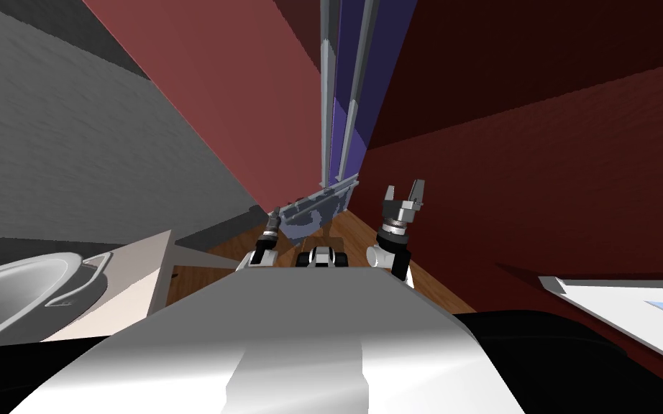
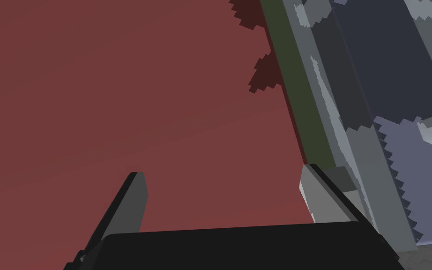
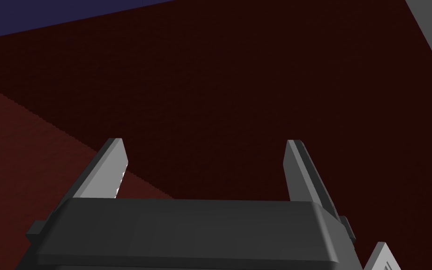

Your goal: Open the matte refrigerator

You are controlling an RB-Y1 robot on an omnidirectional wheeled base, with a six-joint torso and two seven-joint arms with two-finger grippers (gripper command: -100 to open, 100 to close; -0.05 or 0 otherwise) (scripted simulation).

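Observation:
The refrigerator shows as a blue-purple front with two long grey handles, to the right of a broad matte reddish-brown panel. My left gripper is low at the foot of that panel, next to a grey-blue ledge. In the left wrist view the gripper is open. One finger lies over the red panel and the other sits at the grey and green edge strip. My right gripper is raised to the right, open and empty, facing a dark red wall.
A grey basin in a beige counter stands close on the left below a grey wall. Wooden floor runs ahead between the panel and the dark red wall. A white-framed flat object lies at the right.

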